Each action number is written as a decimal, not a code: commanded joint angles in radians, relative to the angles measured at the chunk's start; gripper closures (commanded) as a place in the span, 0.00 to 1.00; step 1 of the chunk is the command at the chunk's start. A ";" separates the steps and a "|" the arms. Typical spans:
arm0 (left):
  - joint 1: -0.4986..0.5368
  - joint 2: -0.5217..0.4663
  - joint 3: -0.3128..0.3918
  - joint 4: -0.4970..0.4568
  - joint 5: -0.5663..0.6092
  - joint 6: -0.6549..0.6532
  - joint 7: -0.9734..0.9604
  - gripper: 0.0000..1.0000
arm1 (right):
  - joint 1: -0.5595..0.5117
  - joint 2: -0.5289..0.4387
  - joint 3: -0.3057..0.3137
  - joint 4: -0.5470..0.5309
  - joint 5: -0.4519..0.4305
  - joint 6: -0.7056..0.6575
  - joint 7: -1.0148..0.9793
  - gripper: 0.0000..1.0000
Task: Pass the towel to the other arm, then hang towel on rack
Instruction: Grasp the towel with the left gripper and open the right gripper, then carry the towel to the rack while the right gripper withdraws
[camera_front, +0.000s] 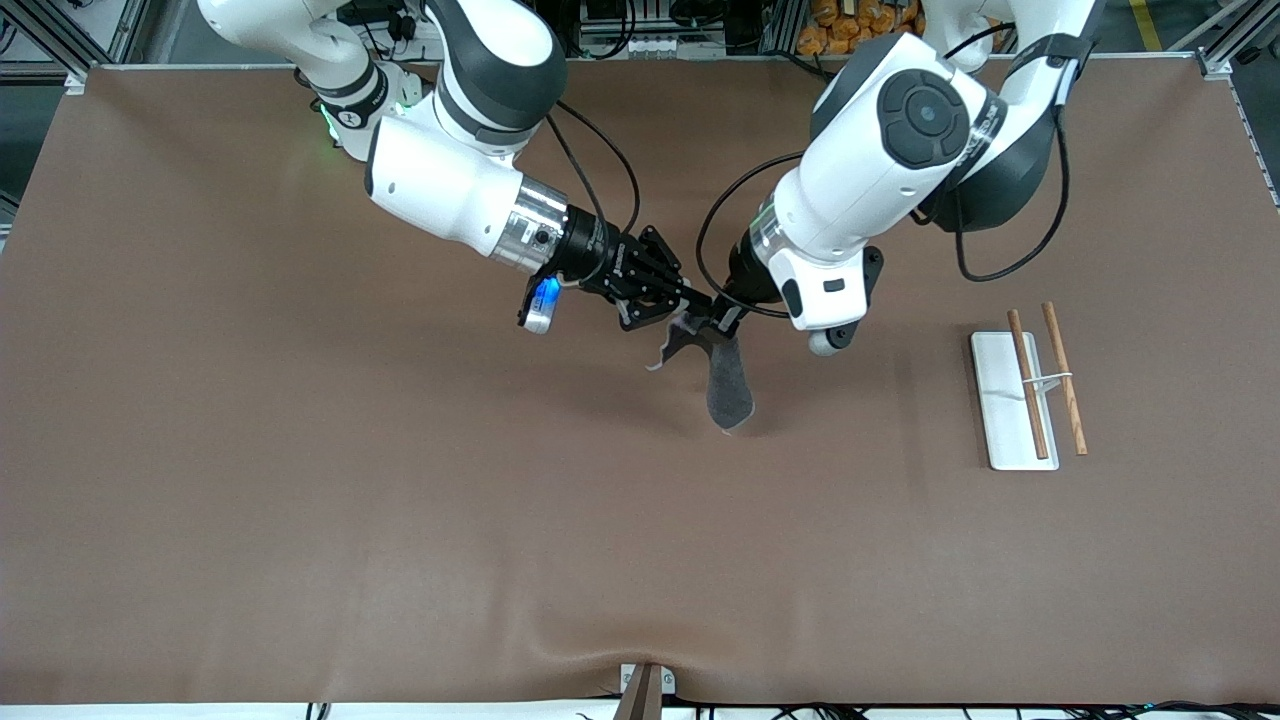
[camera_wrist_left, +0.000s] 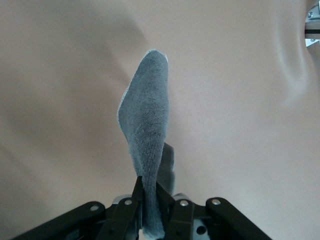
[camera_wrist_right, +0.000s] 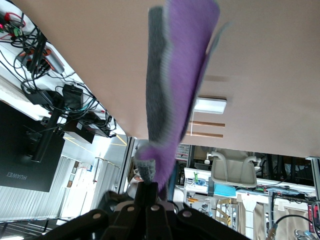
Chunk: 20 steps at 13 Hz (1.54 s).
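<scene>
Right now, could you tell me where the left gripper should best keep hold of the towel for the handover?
At the towel's bunched top end, from the left arm's side, right beside the right gripper. The cloth hangs limp below that end, so only there is it gathered thick enough. The left gripper's jaws already pinch it there.

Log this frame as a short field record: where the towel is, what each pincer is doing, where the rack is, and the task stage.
towel: towel hangs in the air over mid-table, dark grey and lilac sides
left pincer: left pincer shut on the towel
right pincer: right pincer shut on the towel
rack: rack toward the left arm's end of the table, both rods bare
stage: handover under way, both pincers grip; hanging not yet done
</scene>
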 joint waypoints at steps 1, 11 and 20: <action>0.022 -0.027 -0.001 -0.006 -0.010 -0.046 0.041 1.00 | -0.005 0.011 -0.007 -0.019 -0.004 -0.004 0.007 0.09; 0.251 -0.044 0.004 -0.015 -0.004 -0.257 0.710 1.00 | -0.211 -0.041 -0.036 -0.083 -0.574 -0.449 0.005 0.00; 0.475 -0.032 0.000 -0.104 0.068 -0.364 1.315 1.00 | -0.532 -0.046 -0.039 0.236 -0.902 -1.165 -0.766 0.00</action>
